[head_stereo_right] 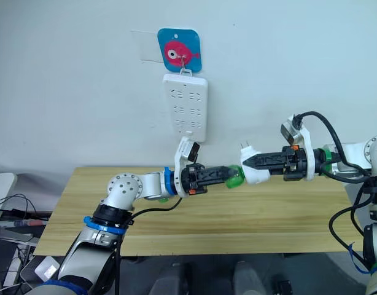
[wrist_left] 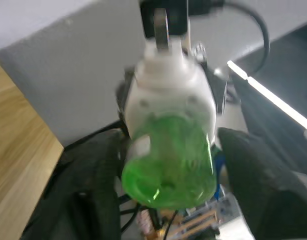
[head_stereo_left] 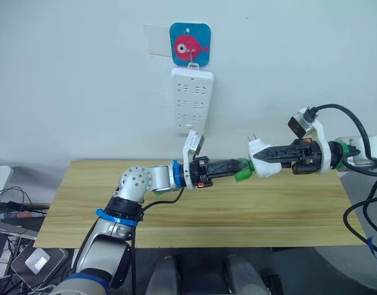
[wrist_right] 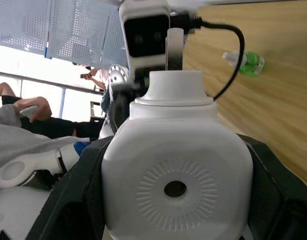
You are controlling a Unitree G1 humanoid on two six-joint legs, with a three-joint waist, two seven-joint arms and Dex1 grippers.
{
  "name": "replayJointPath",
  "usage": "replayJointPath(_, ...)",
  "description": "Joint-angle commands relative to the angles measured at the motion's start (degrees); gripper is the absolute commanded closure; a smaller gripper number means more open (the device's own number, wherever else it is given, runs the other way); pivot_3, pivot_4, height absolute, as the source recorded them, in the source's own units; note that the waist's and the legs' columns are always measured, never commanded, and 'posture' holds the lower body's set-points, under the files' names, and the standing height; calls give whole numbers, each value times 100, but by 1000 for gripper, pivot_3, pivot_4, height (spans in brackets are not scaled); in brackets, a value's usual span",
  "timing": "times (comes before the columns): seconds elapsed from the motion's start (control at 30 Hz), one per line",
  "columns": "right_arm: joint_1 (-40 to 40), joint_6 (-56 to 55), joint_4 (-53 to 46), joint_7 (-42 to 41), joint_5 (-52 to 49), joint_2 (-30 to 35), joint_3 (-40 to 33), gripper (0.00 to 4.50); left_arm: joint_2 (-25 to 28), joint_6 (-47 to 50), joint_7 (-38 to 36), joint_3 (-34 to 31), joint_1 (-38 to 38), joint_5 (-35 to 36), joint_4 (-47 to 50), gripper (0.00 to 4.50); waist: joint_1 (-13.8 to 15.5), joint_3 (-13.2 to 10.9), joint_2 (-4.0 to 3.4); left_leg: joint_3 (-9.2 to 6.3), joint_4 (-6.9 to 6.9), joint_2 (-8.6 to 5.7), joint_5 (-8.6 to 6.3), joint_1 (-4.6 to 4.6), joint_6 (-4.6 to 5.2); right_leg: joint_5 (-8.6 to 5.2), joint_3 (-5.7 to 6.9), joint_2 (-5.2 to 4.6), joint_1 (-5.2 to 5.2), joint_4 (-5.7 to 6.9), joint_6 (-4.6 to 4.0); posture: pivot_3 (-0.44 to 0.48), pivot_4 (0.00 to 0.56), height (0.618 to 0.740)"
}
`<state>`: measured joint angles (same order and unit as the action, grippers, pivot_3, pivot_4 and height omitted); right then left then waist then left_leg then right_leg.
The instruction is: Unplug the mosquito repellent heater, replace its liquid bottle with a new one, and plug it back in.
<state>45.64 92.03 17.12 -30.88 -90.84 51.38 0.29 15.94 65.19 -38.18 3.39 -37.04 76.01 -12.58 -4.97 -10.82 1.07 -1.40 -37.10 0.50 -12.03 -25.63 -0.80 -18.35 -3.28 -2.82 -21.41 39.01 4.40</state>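
Note:
Above the wooden table, my right gripper is shut on the mosquito repellent heater, a small white unit lying sideways with its two prongs pointing up. In the right wrist view its round vent hole faces the camera. My left gripper is opening around a green liquid bottle, whose neck sits in the heater's underside. The bottle's green body shows between my left fingers. A second green bottle lies on the table behind my left arm.
A long white power strip hangs on the wall from a blue square hook with a pink fish, above the table's far edge. Cables and boxes lie on the floor to the left. People show in the background.

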Motion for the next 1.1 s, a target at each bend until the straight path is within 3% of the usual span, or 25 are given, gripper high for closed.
replayJointPath(0.03,60,47,15,37,-143,45,-211,1498,-80,112,33,-372,-130,42,122,37,2,0,0,0,-1,0,0,0,0,0,1,0,1,0,0,-104,167,740)
replayJointPath(0.2,35,47,177,124,-144,36,-344,1498,89,-119,92,-660,-23,-379,606,12,3,0,0,2,0,-1,0,0,-1,0,-4,-1,1,-1,0,-109,169,740)
replayJointPath(0.3,74,47,451,190,-46,45,-443,1498,918,-1313,-926,113,321,-1898,2036,12,-16,0,0,8,5,0,1,0,-2,0,-12,2,-2,-4,-1,-100,166,740)
replayJointPath(0.37,83,47,532,208,-51,58,-469,1498,1205,-1886,-1256,394,570,-2502,2476,12,-1,1,-1,17,11,-1,1,7,-3,0,-23,3,-2,-5,-1,-87,166,740)
replayJointPath(0.47,116,47,690,184,-70,81,-459,1498,1487,-4621,-1708,1058,1320,-4600,2865,12,31,1,-2,22,12,0,0,8,-3,0,-27,1,1,-12,-2,-81,169,740)
replayJointPath(0.6,104,47,726,163,3,65,-452,1498,1085,-8361,-1057,1145,1612,-6782,2088,12,142,1,-2,30,8,0,0,9,-2,1,-32,-2,0,-10,-4,-69,165,740)
replayJointPath(0.7,111,47,684,173,1,25,-424,1498,910,-10065,-481,1189,1500,-7868,1429,12,217,2,-3,33,6,2,0,15,-2,4,-35,-3,2,-5,-7,-69,165,740)
replayJointPath(0.87,100,47,558,197,-163,34,-318,1498,615,-11280,195,1337,1142,-8895,744,12,267,2,-3,33,6,-3,-1,12,0,4,-33,-10,0,-4,-5,-65,157,740)
replayJointPath(1.1,170,47,475,315,-382,-40,-233,1498,291,-11762,928,1469,707,-9659,120,12,278,3,-4,30,7,-1,-1,10,0,4,-30,-9,-3,-1,-5,-73,152,740)
